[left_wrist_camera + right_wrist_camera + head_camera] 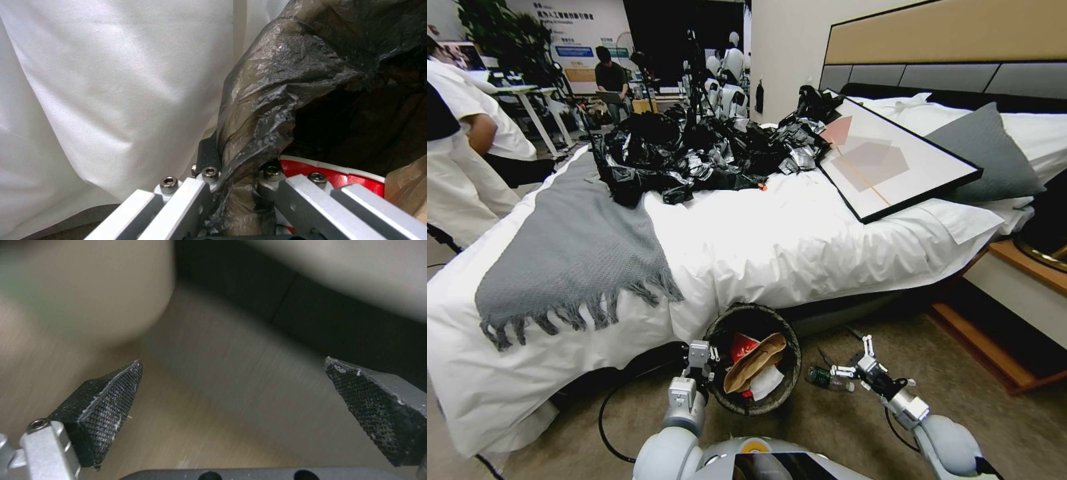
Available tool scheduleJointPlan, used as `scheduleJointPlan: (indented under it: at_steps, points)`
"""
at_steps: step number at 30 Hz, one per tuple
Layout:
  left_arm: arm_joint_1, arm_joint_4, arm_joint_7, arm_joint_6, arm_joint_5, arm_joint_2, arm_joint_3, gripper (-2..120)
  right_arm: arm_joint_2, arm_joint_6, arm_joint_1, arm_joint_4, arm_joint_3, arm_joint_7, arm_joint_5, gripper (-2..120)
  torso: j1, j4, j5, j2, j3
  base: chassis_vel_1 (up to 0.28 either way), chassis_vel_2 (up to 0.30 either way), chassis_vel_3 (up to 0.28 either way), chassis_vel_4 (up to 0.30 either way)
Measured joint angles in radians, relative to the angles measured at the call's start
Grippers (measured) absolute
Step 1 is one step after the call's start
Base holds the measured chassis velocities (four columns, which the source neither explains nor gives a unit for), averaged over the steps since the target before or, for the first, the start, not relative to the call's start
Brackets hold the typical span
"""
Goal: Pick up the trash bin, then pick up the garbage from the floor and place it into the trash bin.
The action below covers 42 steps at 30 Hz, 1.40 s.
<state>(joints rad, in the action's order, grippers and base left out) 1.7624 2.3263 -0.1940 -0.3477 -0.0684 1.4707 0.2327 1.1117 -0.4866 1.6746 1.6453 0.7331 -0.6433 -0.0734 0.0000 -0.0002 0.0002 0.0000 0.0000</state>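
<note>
Two end effectors low over the floor beside the bed [800,247]. Left end effector [702,352] clamped tight on the bag-lined rim of the trash bin [787,373], liner plastic [267,110] bunched between closed fingers [191,196]. Bin apparently held by that rim, close against the hanging sheet at the bed's long side edge; whether off the floor, cannot tell. Inside already: brown cardboard scrap [754,365], red-and-white wrapper [742,345], white tissue [767,383].

Right end effector [854,358] spread wide, holding nothing, pads [104,406] well apart over bare floor. Small green bottle [829,379] lying on its side on the floor, between bin and right end effector, just beside both.

Step in hand, by judgement: reaching for the bottle. Best done by straddling the bottle's body across its narrow width, not along its length; round and smooth, so likely to roll or squirt out if pinched off-centre. Worth coming down square, closing mid-body.

Room: open floor [960,387] to the right of the bottle, clear toward the wooden base [994,347] of the bedside unit. Tighter on the bin side; bottle near the bin wall, so little margin for the inner finger. Black cable [606,420] looping on the floor by the left arm, a possible snag. Short lift to the bin mouth afterwards.
</note>
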Motion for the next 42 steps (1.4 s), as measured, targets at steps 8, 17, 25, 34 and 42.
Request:
scheduleJointPlan:
  at_steps: [8,17,25,34,42]
  points:
    - [0.001,0.000,0.000,0.000,-0.004,0.001,-0.002,0,-0.036,-0.003,-0.061,-0.148,-0.035,-0.036,0.033,100,0.000,0.0003,-0.0001,0.000,0.000,0.000,0.000,0.000,0.000]
    - [0.006,0.004,-0.003,0.000,-0.007,0.003,-0.002,0,-0.051,0.003,-0.127,-0.253,-0.058,-0.111,0.056,100,0.000,0.0002,-0.0002,0.000,0.000,0.000,0.000,0.000,0.000]
    - [0.007,0.006,-0.003,0.000,-0.010,0.004,-0.002,0,-0.027,0.009,-0.247,-0.425,-0.094,-0.142,0.098,100,0.000,0.0002,-0.0003,0.000,0.000,0.000,0.000,0.000,0.000]
    - [0.015,0.007,-0.004,0.001,-0.013,0.002,0.000,0,-0.003,0.010,-0.368,-0.614,-0.127,-0.135,0.101,100,0.000,0.0002,-0.0002,0.000,0.000,0.000,0.000,0.000,0.000]
    - [0.021,0.009,-0.004,0.001,-0.018,0.004,0.003,0,-0.003,0.004,-0.439,-0.709,-0.140,-0.145,0.088,100,0.000,0.0002,-0.0002,0.000,0.000,0.000,0.000,0.000,0.000]
